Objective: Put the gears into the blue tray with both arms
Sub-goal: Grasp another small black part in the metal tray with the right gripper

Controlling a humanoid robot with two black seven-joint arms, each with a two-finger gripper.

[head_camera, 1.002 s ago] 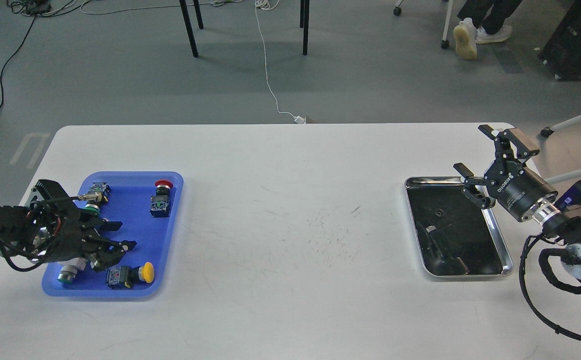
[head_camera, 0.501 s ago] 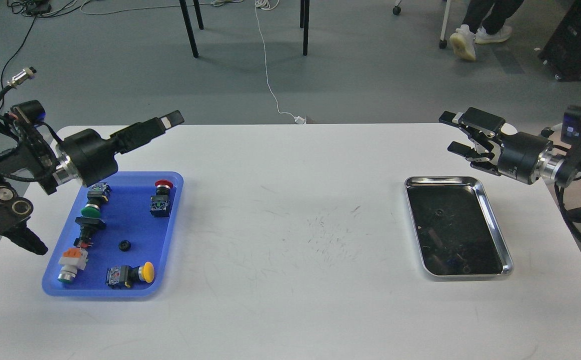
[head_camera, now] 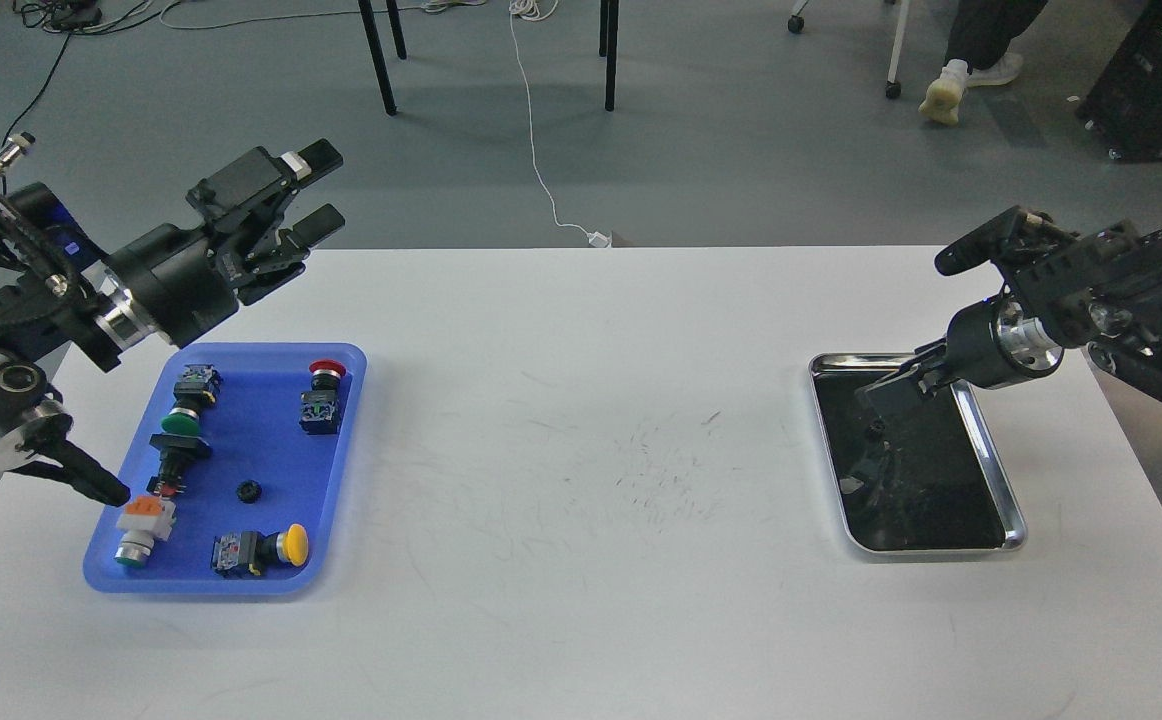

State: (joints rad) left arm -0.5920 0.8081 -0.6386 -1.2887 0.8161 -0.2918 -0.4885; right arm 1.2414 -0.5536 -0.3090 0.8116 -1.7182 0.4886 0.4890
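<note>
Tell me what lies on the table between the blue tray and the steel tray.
Nothing: in the head view, only bare white table with scuff marks separates the blue tray from the steel tray.

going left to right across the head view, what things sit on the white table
Shallow bright blue plastic tray holding coloured push-button switches, among them a green-capped switch, a tiny black toothed gear, a yellow-capped switch → bare scuffed white table → shiny steel tray with dark inside.

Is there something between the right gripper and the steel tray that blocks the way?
Nothing visible does. The right gripper hangs over the steel tray. No other thing can be made out between them, though reflections make the tray's inside hard to read.
</note>
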